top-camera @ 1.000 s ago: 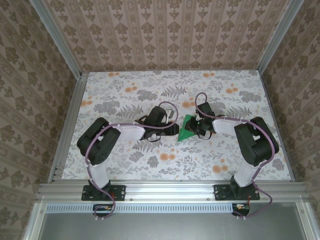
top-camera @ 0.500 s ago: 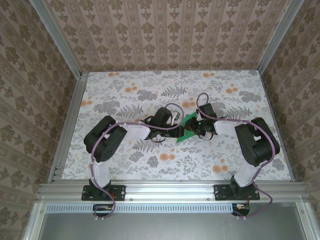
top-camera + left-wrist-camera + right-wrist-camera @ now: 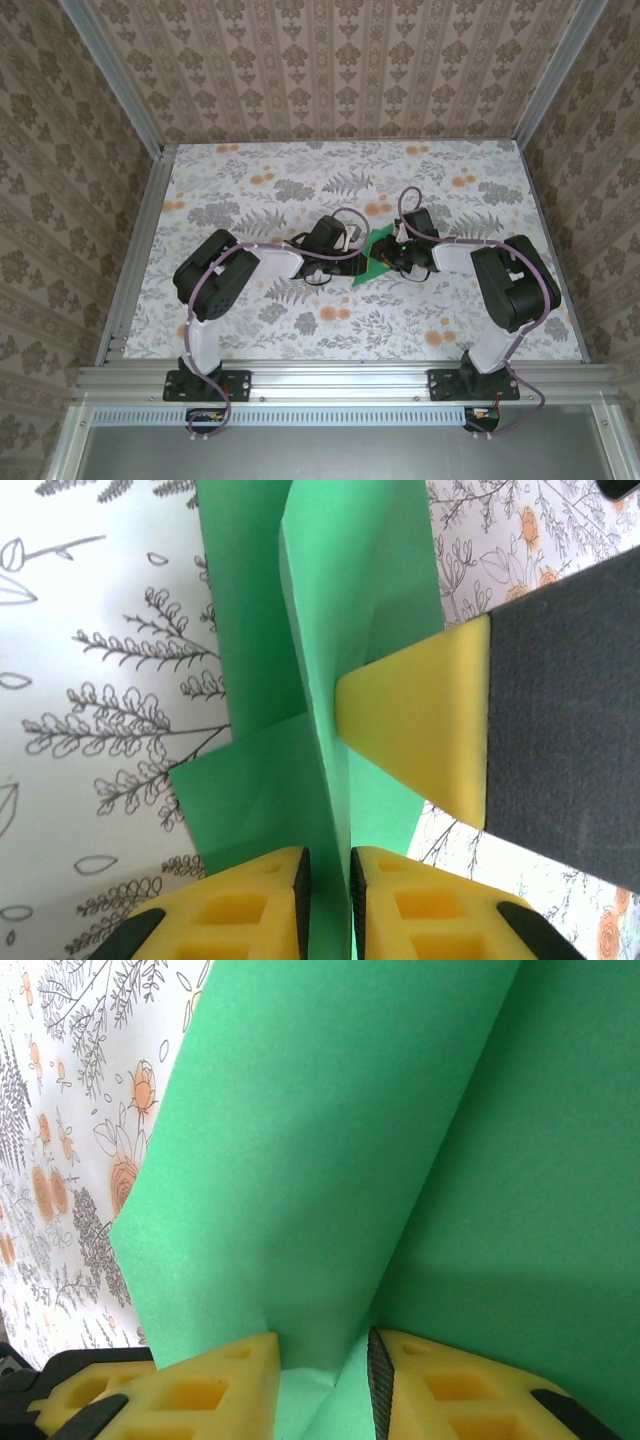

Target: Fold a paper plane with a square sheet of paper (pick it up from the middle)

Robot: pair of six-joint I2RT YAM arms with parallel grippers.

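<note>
The left hand (image 3: 325, 880), narrowed, is closing on the raised centre ridge of the square sheet of paper (image 3: 376, 252), probably to sharpen that crease. The part-folded sheet lies mid-way across the bench (image 3: 250, 180). From three o'clock the right hand (image 3: 322, 1365) stands part open at another fold, apparently to steady it, and one of its fingertips crowds the ridge, leaving little room.

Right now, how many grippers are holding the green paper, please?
0: the left gripper is still closing on the upright crease of the green paper; the right gripper is part open at the paper's right.
</note>
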